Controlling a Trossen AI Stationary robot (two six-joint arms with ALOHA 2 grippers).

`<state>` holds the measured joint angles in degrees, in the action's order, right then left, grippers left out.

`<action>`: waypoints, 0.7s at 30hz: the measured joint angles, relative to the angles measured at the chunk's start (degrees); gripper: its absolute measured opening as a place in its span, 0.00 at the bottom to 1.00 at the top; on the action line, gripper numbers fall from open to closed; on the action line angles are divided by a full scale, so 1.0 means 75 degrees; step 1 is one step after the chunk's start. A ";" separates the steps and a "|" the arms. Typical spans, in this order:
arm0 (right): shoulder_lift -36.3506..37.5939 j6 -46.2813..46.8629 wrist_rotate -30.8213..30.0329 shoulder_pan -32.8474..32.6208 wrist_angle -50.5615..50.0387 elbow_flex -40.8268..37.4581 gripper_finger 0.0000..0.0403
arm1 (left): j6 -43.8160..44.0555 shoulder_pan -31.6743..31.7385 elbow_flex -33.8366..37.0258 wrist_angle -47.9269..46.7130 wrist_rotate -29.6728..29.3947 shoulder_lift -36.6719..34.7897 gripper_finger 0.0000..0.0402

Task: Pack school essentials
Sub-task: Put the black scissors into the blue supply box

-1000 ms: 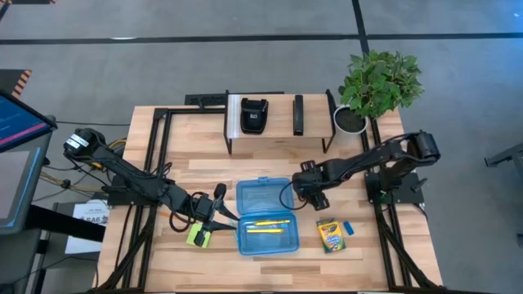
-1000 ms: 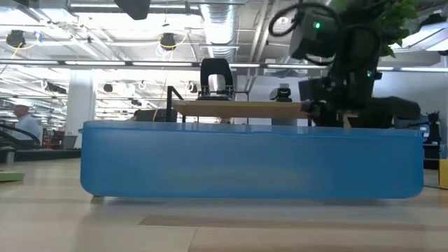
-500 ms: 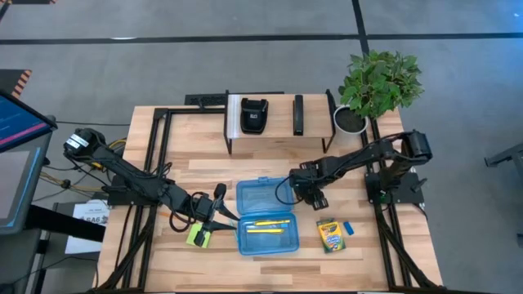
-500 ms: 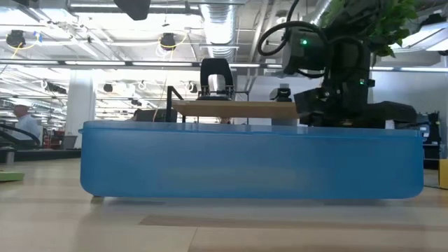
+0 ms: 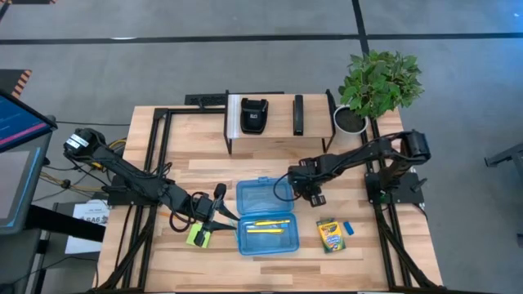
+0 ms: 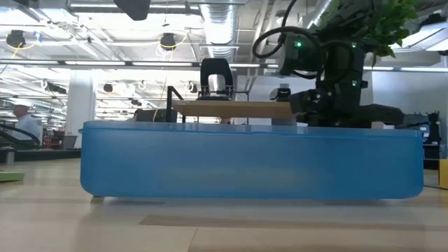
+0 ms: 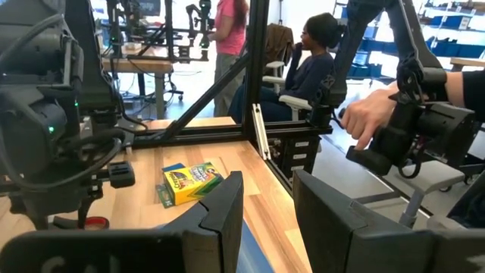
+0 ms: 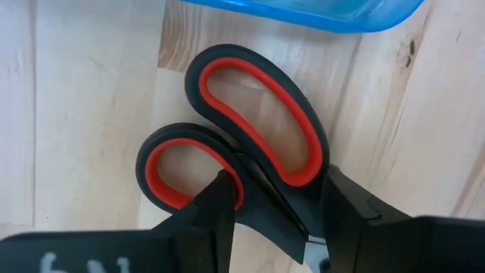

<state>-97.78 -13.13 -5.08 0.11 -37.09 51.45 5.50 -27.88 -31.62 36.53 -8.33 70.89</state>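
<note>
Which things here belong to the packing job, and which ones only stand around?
Job: blue case with pencils, scissors, sticky-note pad, crayon box, blue eraser.

Not job: potted plant, black device, wooden shelf.

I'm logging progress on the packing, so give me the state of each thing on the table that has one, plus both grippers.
blue case: lid open, two pencils lying inside.
scissors: flat on the table beside the case, not packed.
crayon box: closed, on the table, not packed.
eraser: loose beside the crayon box.
sticky-note pad: on the table under the left gripper.
right gripper: open, fingers astride the scissors.
left gripper: open.
</note>
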 joint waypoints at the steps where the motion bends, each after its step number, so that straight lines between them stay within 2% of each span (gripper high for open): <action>1: -0.0004 0.0001 -0.0003 -0.0001 -0.0082 0.0070 0.38 | 0.0000 -0.0002 0.0000 0.0000 0.0000 0.0000 0.26; 10: -0.0050 0.0147 0.0012 -0.0004 -0.1376 0.0819 0.34 | -0.0006 -0.0003 0.0000 -0.0003 0.0001 0.0000 0.26; 18: -0.0023 0.0358 0.0090 -0.0007 -0.1966 0.1060 0.16 | -0.0009 -0.0001 0.0000 -0.0003 0.0002 0.0000 0.26; 21: -0.0020 0.0333 0.0090 0.0005 -0.1989 0.1066 0.13 | -0.0012 -0.0002 0.0000 -0.0003 0.0002 0.0000 0.26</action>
<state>-97.93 -10.63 -4.40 0.14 -52.01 59.44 5.41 -27.89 -31.62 36.51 -8.32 70.89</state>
